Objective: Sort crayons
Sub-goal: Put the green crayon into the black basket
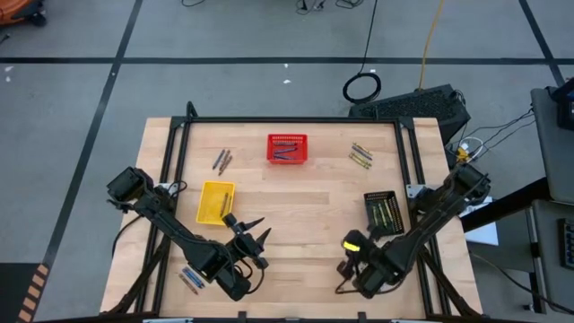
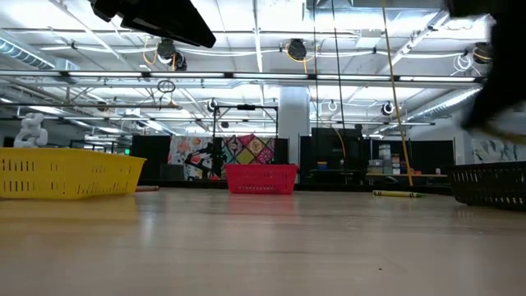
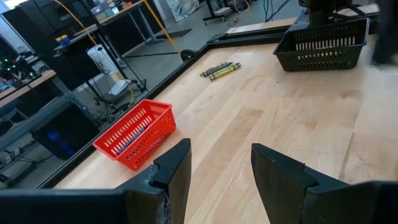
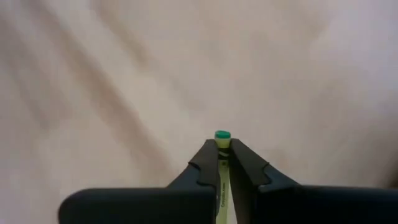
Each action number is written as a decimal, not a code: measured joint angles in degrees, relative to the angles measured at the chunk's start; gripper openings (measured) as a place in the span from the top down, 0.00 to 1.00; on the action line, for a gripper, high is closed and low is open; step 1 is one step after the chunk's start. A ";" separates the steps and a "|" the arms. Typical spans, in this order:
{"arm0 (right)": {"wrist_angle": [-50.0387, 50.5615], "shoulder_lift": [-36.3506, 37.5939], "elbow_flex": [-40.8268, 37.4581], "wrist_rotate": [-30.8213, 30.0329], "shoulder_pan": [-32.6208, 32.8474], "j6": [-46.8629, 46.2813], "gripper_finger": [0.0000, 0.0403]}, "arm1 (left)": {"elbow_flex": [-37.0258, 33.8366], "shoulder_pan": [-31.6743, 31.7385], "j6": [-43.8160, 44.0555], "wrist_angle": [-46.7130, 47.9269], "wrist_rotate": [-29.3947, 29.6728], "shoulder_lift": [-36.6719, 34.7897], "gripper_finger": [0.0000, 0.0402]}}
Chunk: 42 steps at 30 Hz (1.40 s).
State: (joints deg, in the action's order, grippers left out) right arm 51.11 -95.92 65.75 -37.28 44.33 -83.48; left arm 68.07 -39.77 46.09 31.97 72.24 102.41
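My right gripper [image 4: 222, 146] hovers over the table's near right part [image 1: 344, 272], shut on a yellow-green crayon [image 4: 222, 135]. My left gripper [image 1: 256, 235] waits open near the yellow basket [image 1: 215, 201], its fingers apart in the left wrist view [image 3: 221, 180]. Loose crayons lie flat on the table: brown-grey ones [image 1: 221, 160] at the far left, yellow-green ones [image 1: 360, 154] at the far right, blue ones [image 1: 190, 278] at the near left. The red basket [image 1: 287, 148] holds blue crayons. The black basket [image 1: 383, 212] holds yellow-green ones. My right gripper pinches the yellow-green crayon between its two fingertips [image 4: 205, 158]. The crayon lies along the fingers; its green end [image 4: 222, 135] sticks out just past the tips and its wrapped body [image 4: 222, 186] runs back between them. It touches nothing else in view.
A black frame [image 1: 287, 120] runs along the table's far edge and sides. Bare wood [image 1: 305, 224] lies between the two arms and the baskets. In the low view the yellow basket [image 2: 66, 173], red basket [image 2: 261, 178] and black basket [image 2: 489, 182] stand in a row across the table.
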 joint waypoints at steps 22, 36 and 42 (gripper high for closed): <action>18.04 23.60 -24.32 -2.09 -8.79 -24.67 0.99 | 0.02 0.00 -0.20 0.24 -0.02 0.00 0.57; 13.59 24.02 -27.62 8.80 -10.29 -19.21 0.80 | 0.02 0.00 -0.18 0.41 -3.30 -0.19 0.57; 11.30 24.00 -24.80 3.41 -9.32 -14.07 0.69 | 0.02 -0.22 -0.22 0.81 -6.75 -2.47 0.57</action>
State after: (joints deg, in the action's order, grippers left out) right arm 62.40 -71.92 40.94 -33.87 35.01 -97.54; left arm 68.10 -39.99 45.87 32.78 65.49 99.94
